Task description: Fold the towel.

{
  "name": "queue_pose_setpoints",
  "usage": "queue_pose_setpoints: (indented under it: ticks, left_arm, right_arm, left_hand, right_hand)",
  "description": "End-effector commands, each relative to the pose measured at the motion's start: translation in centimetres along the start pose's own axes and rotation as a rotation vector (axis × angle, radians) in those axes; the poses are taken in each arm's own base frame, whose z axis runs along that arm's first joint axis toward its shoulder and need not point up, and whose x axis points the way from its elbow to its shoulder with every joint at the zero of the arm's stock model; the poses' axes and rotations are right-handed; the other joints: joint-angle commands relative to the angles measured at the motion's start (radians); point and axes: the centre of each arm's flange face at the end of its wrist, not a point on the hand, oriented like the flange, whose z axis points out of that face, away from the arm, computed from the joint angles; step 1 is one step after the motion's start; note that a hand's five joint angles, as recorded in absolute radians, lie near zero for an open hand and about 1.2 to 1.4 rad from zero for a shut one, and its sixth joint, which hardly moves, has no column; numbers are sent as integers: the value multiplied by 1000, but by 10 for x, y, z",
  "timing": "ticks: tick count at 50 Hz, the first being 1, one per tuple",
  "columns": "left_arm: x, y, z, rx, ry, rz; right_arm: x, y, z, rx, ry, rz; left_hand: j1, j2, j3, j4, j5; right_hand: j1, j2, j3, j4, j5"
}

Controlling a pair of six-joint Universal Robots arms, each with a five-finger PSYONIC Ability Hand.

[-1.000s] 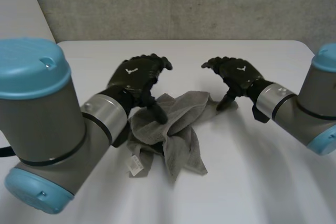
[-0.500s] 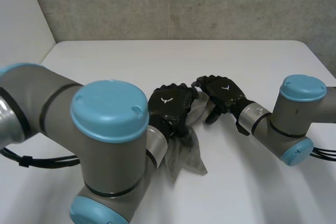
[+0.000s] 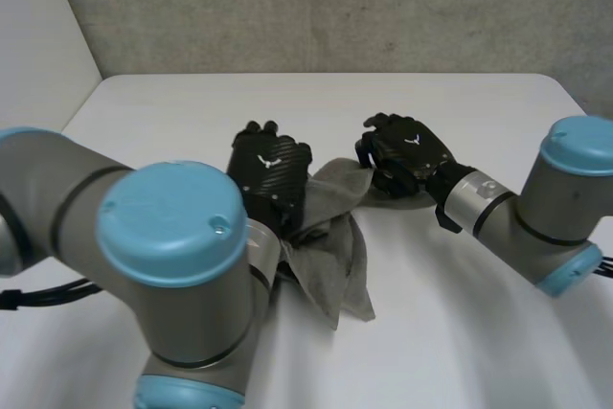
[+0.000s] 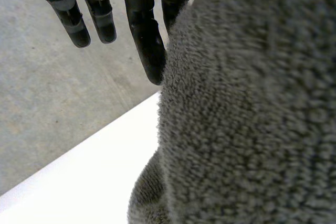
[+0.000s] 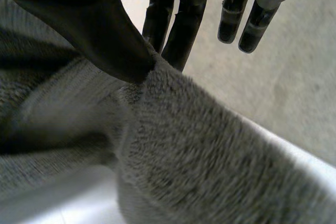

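Soft, diffuse and rather dim light spreads evenly over the white tabletop (image 3: 460, 112). In the right wrist view the towel (image 5: 210, 150) holds deep shade in its folds toward 9 o'clock.

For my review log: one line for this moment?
towel: crumpled | left hand: on its left part | right hand: pinching its right end

No legible text — white emblem on left hand (image 3: 271, 174), right hand (image 3: 407, 152) — unreadable.
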Motion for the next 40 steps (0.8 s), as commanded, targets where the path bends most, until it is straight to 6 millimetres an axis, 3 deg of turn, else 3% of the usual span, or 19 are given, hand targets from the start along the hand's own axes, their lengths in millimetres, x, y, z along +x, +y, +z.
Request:
queue_pose_setpoints:
  ticks: [1, 2, 3, 8, 10, 17, 29, 40]
  left_arm:
    - [-17, -12, -11, 22, 3, -15]
    - [-21, -14, -11, 26, 13, -17]
    - [-21, -14, -11, 26, 13, -17]
    - [-24, -9, -12, 17, 46, -22]
    - [-24, -8, -13, 12, 49, -22]
    - [-24, 1, -17, -15, 51, -14]
    - [-35, 5, -21, -35, 25, -15]
    - [-53, -8, -29, 2, -14, -29]
  right_arm:
    - [-17, -37, -24, 25, -78, -15]
    - [-17, -37, -24, 25, -78, -15]
    - [-18, -38, -26, 12, -81, -8]
    - [-23, -32, -24, -9, -88, -1]
    - [-24, -17, -20, -42, -88, 20]
    - [-33, 1, -15, -85, -87, 39]
    - [-19, 13, -3, -44, 11, 3]
    - [-15, 44, 12, -88, 35, 25]
  left_hand:
    - [146, 81, -48, -54, 87]
    - [146, 81, -48, -54, 87]
    - [146, 81, -48, -54, 87]
    - [146, 81, -48, -54, 87]
    - [146, 81, -48, -54, 87]
    - [146, 81, -48, -54, 87]
    - [146, 81, -48, -54, 87]
    - [146, 81, -48, -54, 87]
  right_hand:
    - [-392, -393, -46, -76, -400]
    - [-397, -398, -46, -76, -405]
    - [-574, -576, -46, -76, -582]
    - [-564, -566, -46, -76, -572]
    - [-555, -557, -46, -76, -564]
    - [-564, -566, -46, -76, -572]
    - [-579, -580, -46, -76, -587]
    - [-585, -586, -46, -76, -593]
